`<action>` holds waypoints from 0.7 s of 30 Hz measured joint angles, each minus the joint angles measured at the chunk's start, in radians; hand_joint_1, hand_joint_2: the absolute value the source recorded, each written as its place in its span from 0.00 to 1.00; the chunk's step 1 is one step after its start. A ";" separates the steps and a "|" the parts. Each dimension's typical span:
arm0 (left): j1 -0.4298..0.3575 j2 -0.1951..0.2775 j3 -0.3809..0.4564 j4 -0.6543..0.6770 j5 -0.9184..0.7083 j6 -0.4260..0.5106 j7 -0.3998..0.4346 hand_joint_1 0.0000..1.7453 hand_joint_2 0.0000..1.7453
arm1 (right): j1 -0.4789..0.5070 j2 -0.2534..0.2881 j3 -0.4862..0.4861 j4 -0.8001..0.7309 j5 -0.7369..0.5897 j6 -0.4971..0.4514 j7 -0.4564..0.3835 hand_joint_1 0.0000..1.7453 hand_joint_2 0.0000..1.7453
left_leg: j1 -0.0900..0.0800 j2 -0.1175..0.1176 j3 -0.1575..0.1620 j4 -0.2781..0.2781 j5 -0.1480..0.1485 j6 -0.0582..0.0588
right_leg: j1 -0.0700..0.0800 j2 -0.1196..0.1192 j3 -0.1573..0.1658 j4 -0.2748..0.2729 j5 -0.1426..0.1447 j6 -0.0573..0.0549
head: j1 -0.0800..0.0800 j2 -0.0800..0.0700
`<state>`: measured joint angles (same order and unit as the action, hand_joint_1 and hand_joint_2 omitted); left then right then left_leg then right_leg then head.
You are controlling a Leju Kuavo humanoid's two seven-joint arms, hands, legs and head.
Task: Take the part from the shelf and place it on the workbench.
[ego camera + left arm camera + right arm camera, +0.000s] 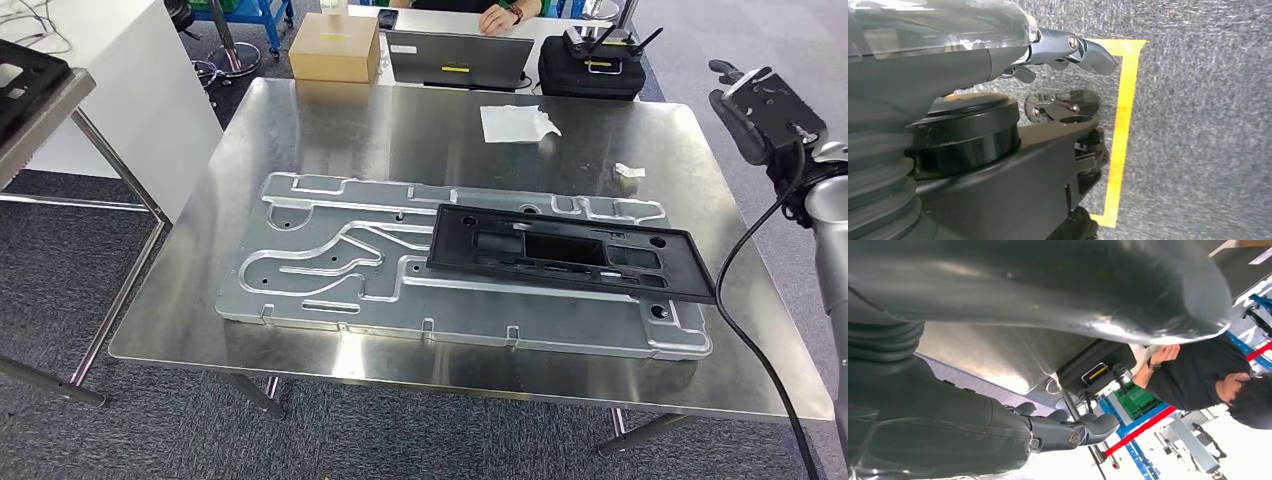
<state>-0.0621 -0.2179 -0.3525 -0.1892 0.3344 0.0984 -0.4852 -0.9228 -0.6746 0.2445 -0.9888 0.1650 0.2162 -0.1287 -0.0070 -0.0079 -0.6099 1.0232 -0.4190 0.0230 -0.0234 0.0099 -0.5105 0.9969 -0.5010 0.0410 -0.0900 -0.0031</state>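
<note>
Cardboard box, laptop (open), crumpled paper

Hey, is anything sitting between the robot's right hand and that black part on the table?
Nothing visible. The right hand is raised beyond the table's right edge, and bare metal lies between it and the black part; a small white scrap sits off to the side.

A flat black part, long and rectangular with cut-outs, is laid on the right half of a grooved plate on the workbench, slightly skewed.
</note>
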 joint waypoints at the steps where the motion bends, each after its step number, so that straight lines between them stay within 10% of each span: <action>1: 0.000 0.001 0.004 0.000 0.012 -0.008 -0.007 0.00 0.00 | 0.015 -0.003 0.000 -0.013 -0.008 -0.009 0.000 0.00 0.00 | 0.000 0.000 0.000 0.000 0.000 0.000 | 0.000 0.000 0.000 0.000 0.000 0.000 | 0.000 0.000; 13: -0.005 0.014 0.039 0.000 0.052 -0.037 -0.036 0.00 0.00 | 0.149 0.061 -0.008 -0.043 0.072 -0.103 -0.057 0.00 0.00 | -0.004 -0.001 -0.002 0.004 -0.003 0.004 | -0.004 -0.001 0.000 -0.001 0.000 0.005 | 0.000 0.000; 21: -0.002 0.023 0.062 0.000 0.068 -0.034 -0.015 0.00 0.00 | 0.138 0.073 -0.034 -0.021 0.078 -0.084 -0.064 0.00 0.00 | -0.002 0.001 0.007 -0.021 0.011 0.033 | -0.010 -0.005 -0.021 0.050 -0.043 0.024 | 0.000 0.000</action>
<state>-0.0638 -0.1946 -0.2905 -0.1892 0.4022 0.0641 -0.4999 -0.7844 -0.6012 0.2101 -1.0099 0.2426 0.1318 -0.1930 -0.0085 -0.0065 -0.6028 1.0026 -0.4077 0.0559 -0.0331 0.0053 -0.5311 1.0466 -0.5441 0.0651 -0.0900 -0.0031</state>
